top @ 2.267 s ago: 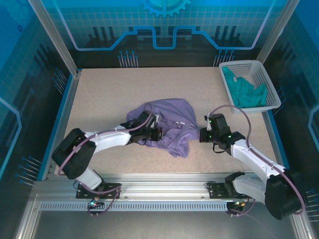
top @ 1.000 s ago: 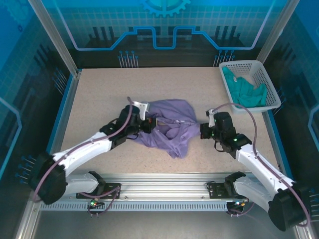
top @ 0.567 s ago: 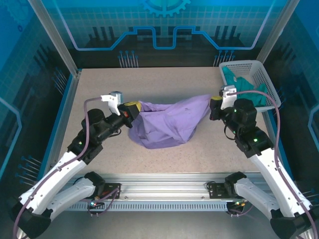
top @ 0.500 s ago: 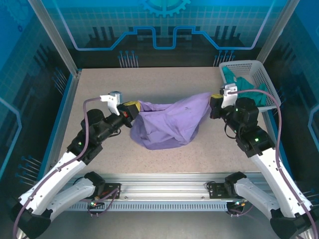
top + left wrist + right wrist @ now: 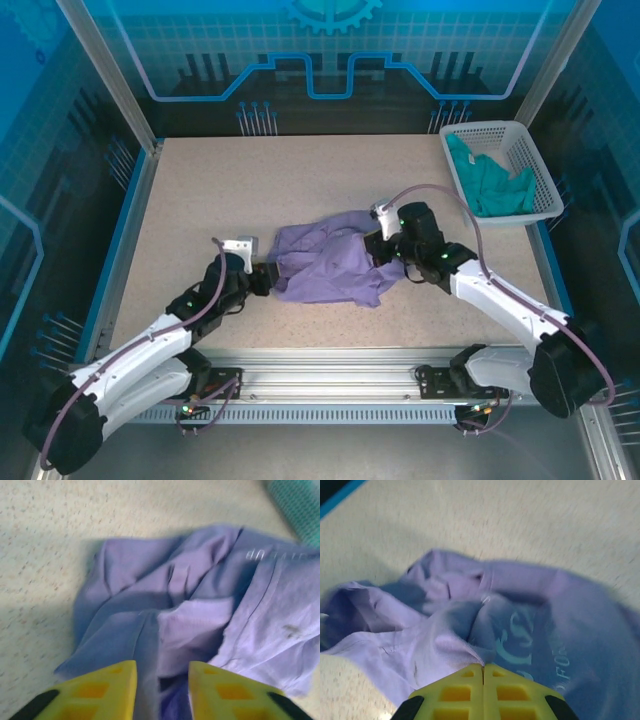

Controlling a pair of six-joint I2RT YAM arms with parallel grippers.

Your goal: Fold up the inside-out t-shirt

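The inside-out t-shirt [image 5: 325, 265] is lavender-purple and lies crumpled on the middle of the table, with pale lettering showing on the cloth. My left gripper [image 5: 264, 279] sits low at the shirt's left edge. Its yellow fingers [image 5: 107, 685] stand apart in the left wrist view, with loose folds of the t-shirt [image 5: 200, 605] lying in the gap of the left gripper [image 5: 161, 667]. My right gripper [image 5: 372, 247] is at the shirt's right side. In the right wrist view the right gripper [image 5: 483, 666] is shut, pinching a fold of the t-shirt [image 5: 520, 605] at its tips.
A white basket [image 5: 545, 205] stands at the back right corner and holds a teal-green garment [image 5: 488, 185]. Bare speckled tabletop [image 5: 220, 190] lies behind and left of the shirt. Blue walls and a metal frame border the table.
Half a second ago both grippers held the shirt stretched between them above the table. Both have come down and inward, the shirt lies bunched, and the left jaws have parted.
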